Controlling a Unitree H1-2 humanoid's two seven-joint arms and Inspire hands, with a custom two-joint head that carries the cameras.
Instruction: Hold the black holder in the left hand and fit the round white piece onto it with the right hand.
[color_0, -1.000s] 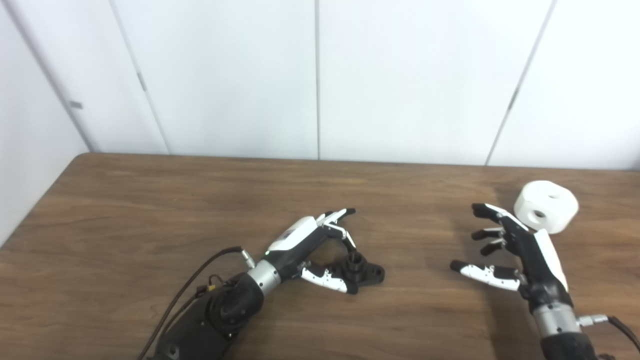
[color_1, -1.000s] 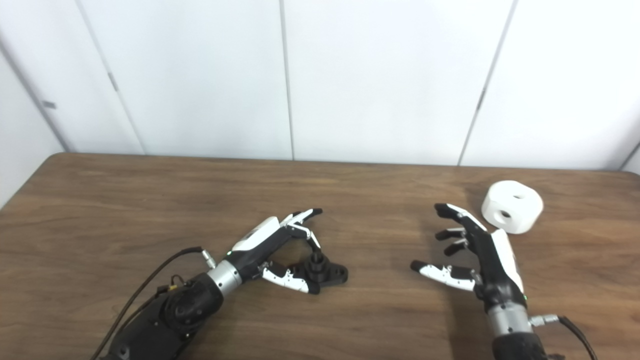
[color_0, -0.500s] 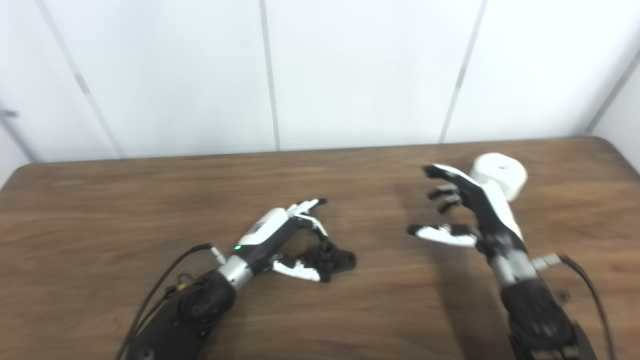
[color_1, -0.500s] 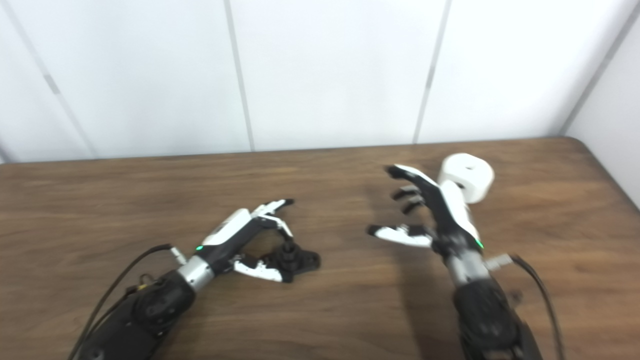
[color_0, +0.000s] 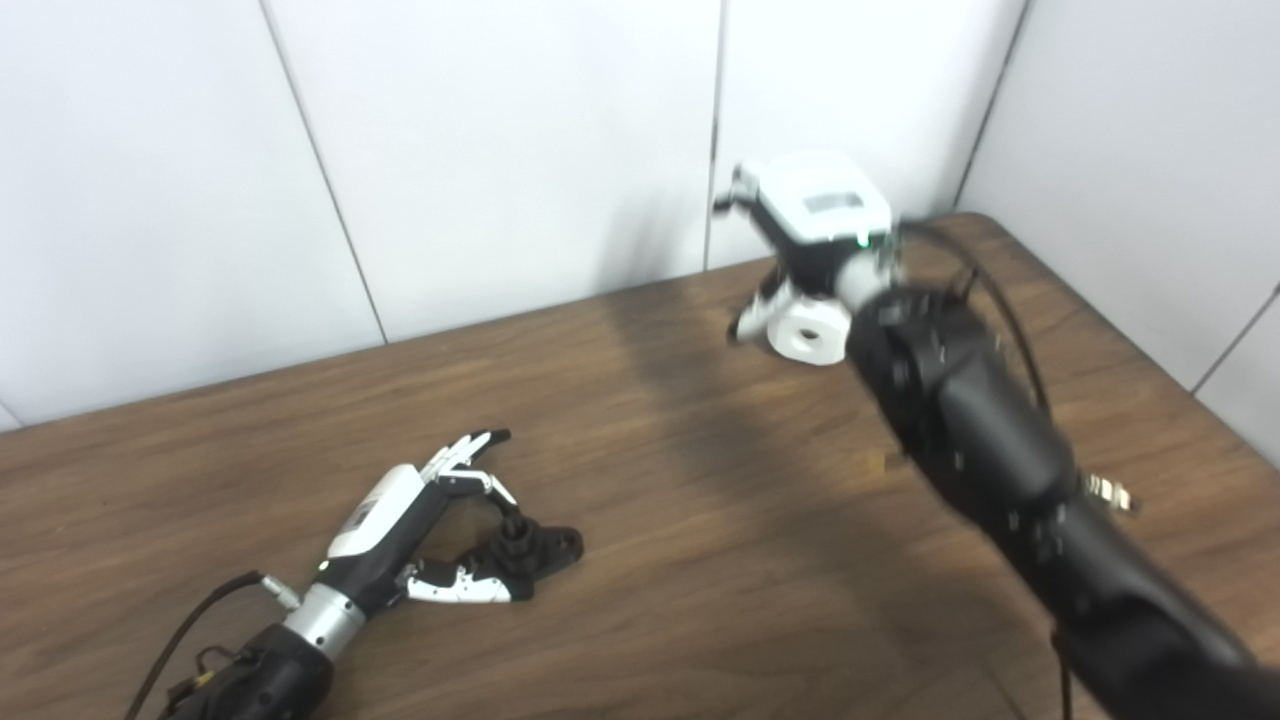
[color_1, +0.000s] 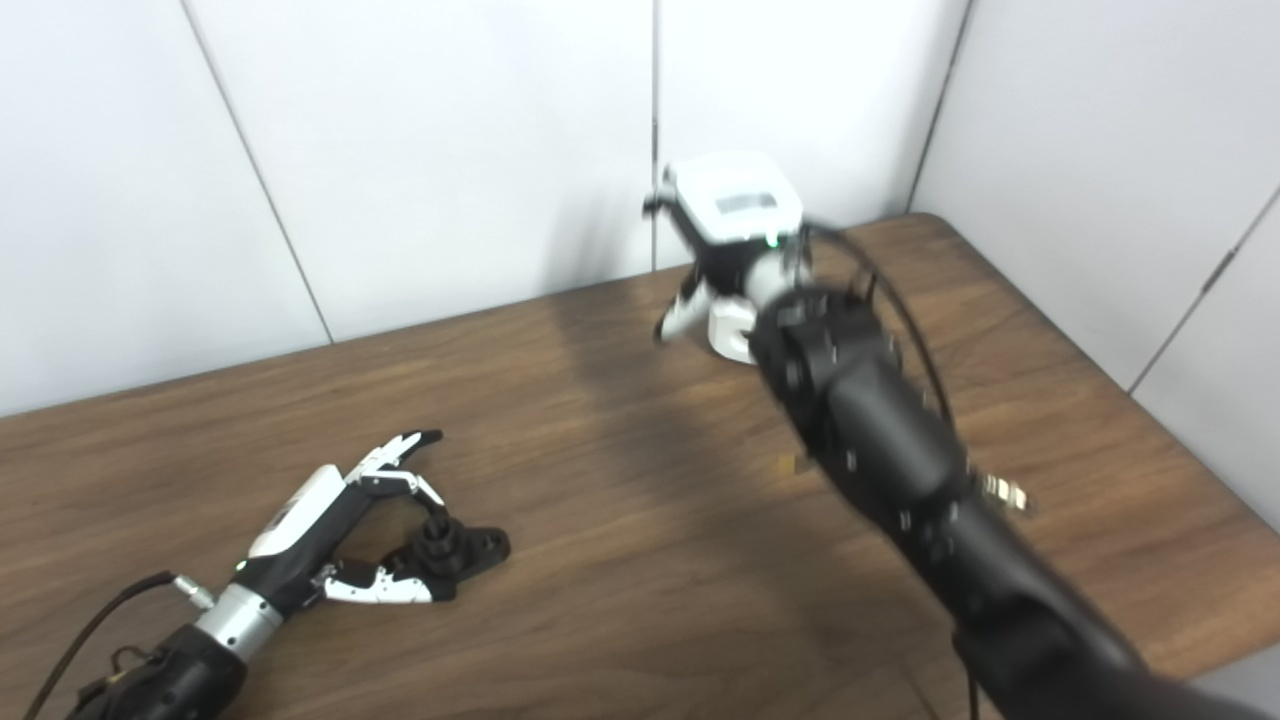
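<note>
The right hand (color_0: 815, 215) is right over the round white piece (color_0: 806, 335) far back on the table (color_0: 700, 520), grip unclear, and should grab it firmly while the left hand (color_0: 415, 530) cups the black holder (color_0: 525, 548) loosely.

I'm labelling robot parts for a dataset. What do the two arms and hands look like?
Both arms are bulky matte black with silver metal wrist collars and thin black cables. The left hand has a white back, black-and-white fingers and a green light. The right hand shows a white back with a grey panel and a green light.
</note>
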